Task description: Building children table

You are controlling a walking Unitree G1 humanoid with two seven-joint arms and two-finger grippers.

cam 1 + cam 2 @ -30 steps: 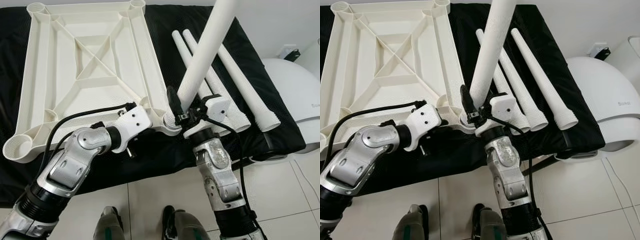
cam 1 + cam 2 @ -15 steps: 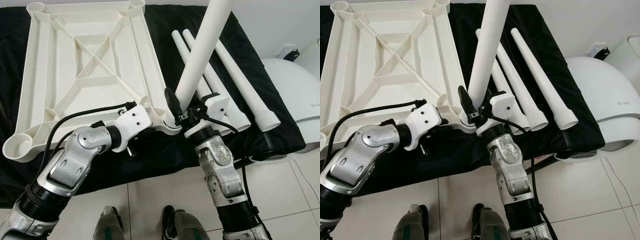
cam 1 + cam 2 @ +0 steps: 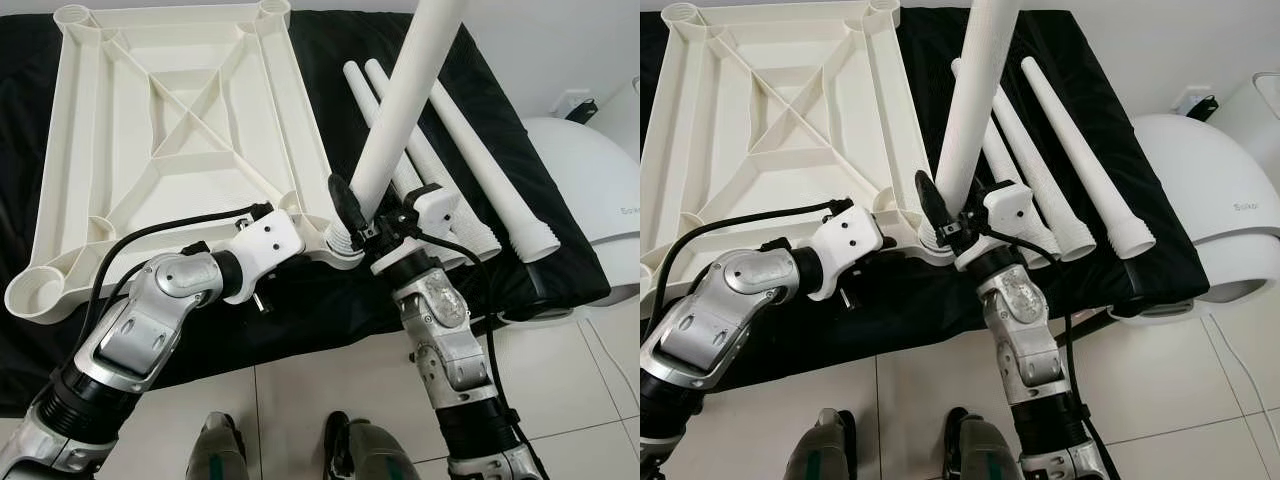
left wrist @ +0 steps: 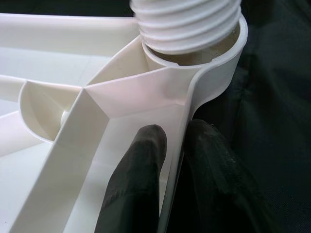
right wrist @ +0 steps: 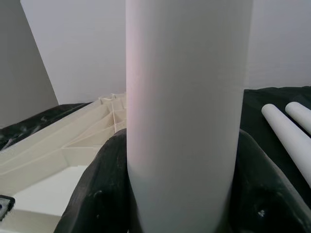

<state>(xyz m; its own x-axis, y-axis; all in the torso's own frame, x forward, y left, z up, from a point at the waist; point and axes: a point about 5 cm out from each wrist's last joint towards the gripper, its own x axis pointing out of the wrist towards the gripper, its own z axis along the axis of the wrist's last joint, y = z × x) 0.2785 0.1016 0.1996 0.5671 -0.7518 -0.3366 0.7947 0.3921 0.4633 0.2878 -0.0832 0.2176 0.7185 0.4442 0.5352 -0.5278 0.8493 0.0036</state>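
The white table top [image 3: 170,130] lies upside down on a black cloth [image 3: 330,310]. A white leg [image 3: 400,110] stands tilted in the top's near right corner socket [image 4: 218,73], and its threaded end [image 4: 187,24] sits in the socket's mouth. My right gripper [image 5: 184,194] is shut on this leg just above the socket, one black finger [image 5: 104,189] on each side. My left gripper [image 4: 176,145] is shut on the table top's thin rim beside that corner, with one finger [image 4: 141,184] inside the rim and the other outside.
Three spare white legs [image 3: 480,160] lie side by side on the cloth to the right of the table top. A white rounded appliance [image 3: 590,190] stands at the far right. Tiled floor and my feet [image 3: 220,450] are below the cloth's near edge.
My right wrist has shifted slightly and the held leg's tilt has changed a little. The left arm and the table top have stayed put.
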